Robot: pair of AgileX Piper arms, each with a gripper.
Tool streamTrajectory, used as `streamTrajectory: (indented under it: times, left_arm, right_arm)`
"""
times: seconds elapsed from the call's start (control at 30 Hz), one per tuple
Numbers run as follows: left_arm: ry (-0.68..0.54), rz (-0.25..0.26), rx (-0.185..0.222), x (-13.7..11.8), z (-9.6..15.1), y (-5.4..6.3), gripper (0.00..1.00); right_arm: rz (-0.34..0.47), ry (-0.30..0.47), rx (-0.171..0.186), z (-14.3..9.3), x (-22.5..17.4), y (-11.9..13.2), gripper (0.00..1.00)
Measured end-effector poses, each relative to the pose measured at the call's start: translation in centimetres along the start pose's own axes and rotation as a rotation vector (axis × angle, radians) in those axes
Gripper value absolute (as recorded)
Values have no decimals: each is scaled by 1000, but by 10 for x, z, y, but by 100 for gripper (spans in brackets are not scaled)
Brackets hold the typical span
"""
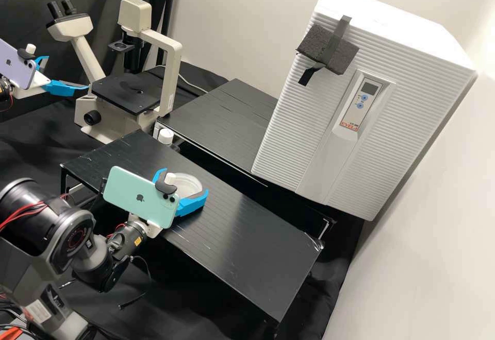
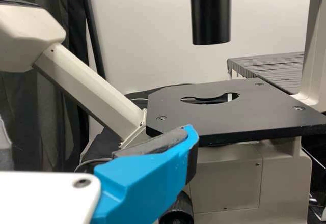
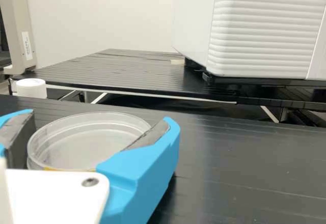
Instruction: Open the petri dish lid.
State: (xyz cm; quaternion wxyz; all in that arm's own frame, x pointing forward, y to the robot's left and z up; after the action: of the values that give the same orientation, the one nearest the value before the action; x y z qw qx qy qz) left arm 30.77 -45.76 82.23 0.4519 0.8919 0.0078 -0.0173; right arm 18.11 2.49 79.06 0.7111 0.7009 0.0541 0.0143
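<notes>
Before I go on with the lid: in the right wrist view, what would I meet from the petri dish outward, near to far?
Petri dish, white cap, white cabinet, pale wall.

The right tool (image 1: pixel 184 181) is bright blue, the ribbed cabinet (image 1: pixel 412 108) white.

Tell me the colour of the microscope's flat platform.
The platform is black, seen best in the left wrist view.
</notes>
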Motion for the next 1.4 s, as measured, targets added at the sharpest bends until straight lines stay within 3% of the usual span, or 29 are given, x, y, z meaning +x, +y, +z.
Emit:
streamTrajectory:
  times: [0.37,0.6,0.73,0.87,1.0,1.1,1.3,1.4]
  left_arm:
    - [0,0,0,0,0,0,100]
    - [0,0,0,0,0,0,100]
    - [0,0,0,0,0,0,100]
    - [0,0,0,0,0,0,100]
    - [0,0,0,0,0,0,100]
    - [0,0,0,0,0,0,100]
    - [0,0,0,0,0,0,100]
    - [0,0,0,0,0,0,100]
  right_arm:
    - [1,-1,0,0,0,0,0]
    - [82,23,8,-5,-5,15,0]
    - [148,52,54,-9,-11,26,0]
    - [230,46,132,-6,-16,40,0]
    - [305,-12,167,5,-20,51,0]
    - [357,-96,194,20,-21,58,0]
    - [386,-207,219,39,-21,59,0]
    - [367,-224,201,41,-19,56,0]
